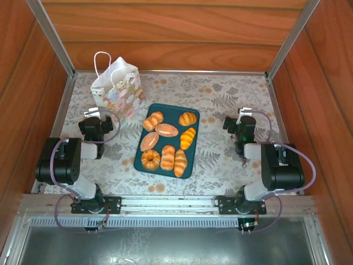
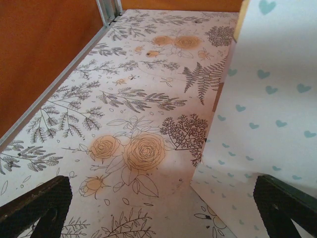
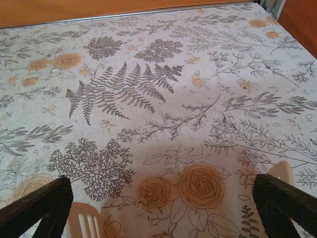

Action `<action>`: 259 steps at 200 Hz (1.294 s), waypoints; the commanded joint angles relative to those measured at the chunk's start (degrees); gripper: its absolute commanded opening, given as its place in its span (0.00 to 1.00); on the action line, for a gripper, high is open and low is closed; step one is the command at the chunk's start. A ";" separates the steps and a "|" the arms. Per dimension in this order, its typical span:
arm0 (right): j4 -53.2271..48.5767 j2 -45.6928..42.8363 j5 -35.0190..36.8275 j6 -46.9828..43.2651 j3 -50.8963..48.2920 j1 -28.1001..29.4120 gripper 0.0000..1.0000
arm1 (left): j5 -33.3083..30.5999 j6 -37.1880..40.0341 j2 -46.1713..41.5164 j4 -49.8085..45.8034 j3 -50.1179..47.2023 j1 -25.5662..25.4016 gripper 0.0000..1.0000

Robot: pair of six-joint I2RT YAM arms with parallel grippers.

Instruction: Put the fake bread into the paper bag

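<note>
Beside paper bag (image 1: 117, 88), left hand (image 1: 96, 119) wide; right hand (image 1: 241, 122) wide above open tablecloth (image 3: 148, 114).

Black-and-white arms (image 1: 58, 160) — lilac cables (image 1: 313, 169)

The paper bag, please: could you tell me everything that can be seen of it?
The paper bag is small and white, with a pastel cartoon print on its face and two white cord handles looping up. It stands upright on the floral tablecloth at the far left, apart from the teal tray. The left wrist view shows a panel printed with teal hearts, close by the right finger of the open left gripper. Nothing grips it.
</note>
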 commanded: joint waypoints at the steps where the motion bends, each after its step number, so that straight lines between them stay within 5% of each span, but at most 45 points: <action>1: 1.65 0.18 0.74 -0.43 0.59 -0.47 1.00 | -0.74 -0.41 -0.41 1.55 0.47 0.15 1.00; 202: 2.58 -0.02 -0.57 -0.28 0.11 -0.99 1.00 | 0.42 -0.94 -1.15 1.54 0.05 0.81 0.95; 259: -8.92 -9.71 -0.61 -0.68 2.38 -0.95 1.00 | -7.59 -3.26 -16.91 -5.00 -4.39 -1.35 0.94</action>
